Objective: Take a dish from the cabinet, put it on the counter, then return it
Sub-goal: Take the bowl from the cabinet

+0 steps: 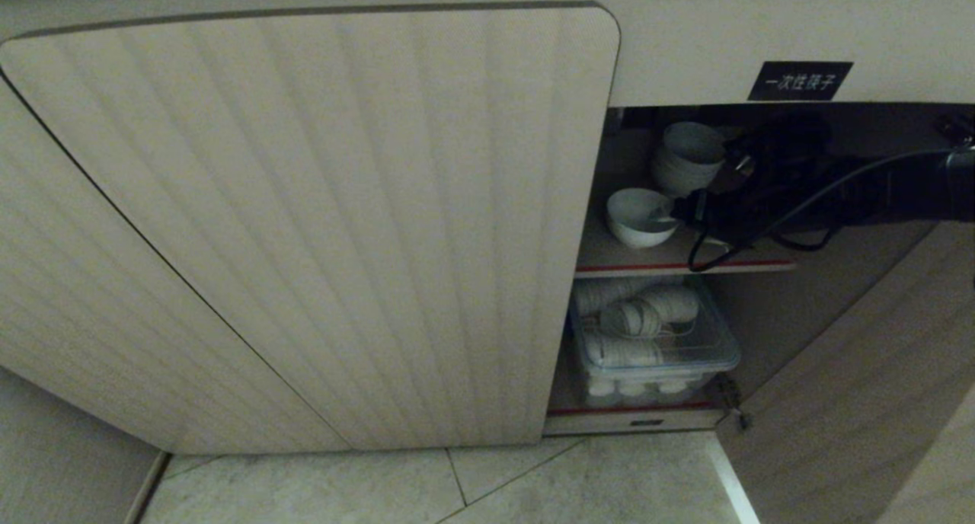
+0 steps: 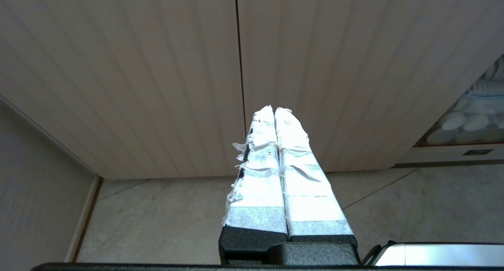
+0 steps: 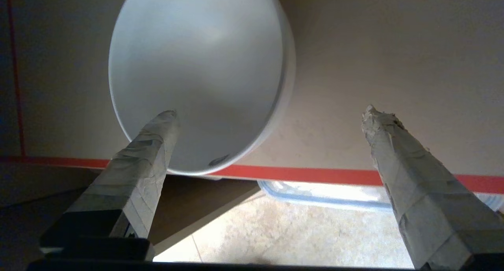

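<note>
The closed fluted beige cabinet door (image 1: 320, 227) fills the frame's left. Right of it, the small white round ceramic bowl (image 1: 641, 217) sits on the red-edged upper shelf (image 1: 685, 266). The right gripper (image 1: 685, 213), at right centre, is spread wide, empty, one finger (image 3: 145, 153) over the bowl rim.

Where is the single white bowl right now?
In the head view the bowl sits on the cabinet's upper shelf, in front of the bowl stack, beside the open right gripper.
</note>
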Robot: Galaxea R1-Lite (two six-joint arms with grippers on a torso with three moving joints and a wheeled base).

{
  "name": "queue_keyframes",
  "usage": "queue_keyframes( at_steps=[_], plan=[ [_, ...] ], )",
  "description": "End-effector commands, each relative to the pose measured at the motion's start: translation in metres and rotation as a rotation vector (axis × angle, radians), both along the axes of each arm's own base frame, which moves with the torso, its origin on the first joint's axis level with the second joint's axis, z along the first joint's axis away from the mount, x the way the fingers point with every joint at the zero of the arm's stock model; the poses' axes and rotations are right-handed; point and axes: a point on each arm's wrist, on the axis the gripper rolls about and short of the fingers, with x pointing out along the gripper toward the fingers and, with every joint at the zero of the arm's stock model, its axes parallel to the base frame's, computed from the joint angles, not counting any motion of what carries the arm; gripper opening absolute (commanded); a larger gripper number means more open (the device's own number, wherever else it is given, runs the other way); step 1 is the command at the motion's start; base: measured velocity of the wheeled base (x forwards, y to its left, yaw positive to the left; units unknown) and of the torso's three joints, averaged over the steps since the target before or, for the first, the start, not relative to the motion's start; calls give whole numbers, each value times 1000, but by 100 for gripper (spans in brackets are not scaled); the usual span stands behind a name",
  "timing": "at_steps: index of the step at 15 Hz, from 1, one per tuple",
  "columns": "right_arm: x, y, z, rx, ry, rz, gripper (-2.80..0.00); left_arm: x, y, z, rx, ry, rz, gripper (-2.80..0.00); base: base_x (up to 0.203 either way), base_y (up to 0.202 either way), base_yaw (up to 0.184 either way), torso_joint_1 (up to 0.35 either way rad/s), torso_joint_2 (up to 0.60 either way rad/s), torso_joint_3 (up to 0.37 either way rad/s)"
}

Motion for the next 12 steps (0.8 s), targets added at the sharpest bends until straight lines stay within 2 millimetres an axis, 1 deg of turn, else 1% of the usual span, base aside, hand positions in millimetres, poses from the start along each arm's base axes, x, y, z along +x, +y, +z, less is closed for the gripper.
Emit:
queue_keyframes(
  at_steps=[1,4,8,12],
  plan=[
    [3,0,-1,0,8,2,0,0,0,0,-1,-1,0,-280,0,0,0,0,0,0],
    [4,1,1,-3,4,0,0,0,0,0,-1,-1,0,-280,0,0,0,0,0,0],
    [5,4,-3,-74,-14,50,0,0,0,0,-1,-1,0,-280,0,0,0,0,0,0],
    [9,5,0,-82,-22,56,0,0,0,0,-1,-1,0,-280,0,0,0,0,0,0]
  ],
)
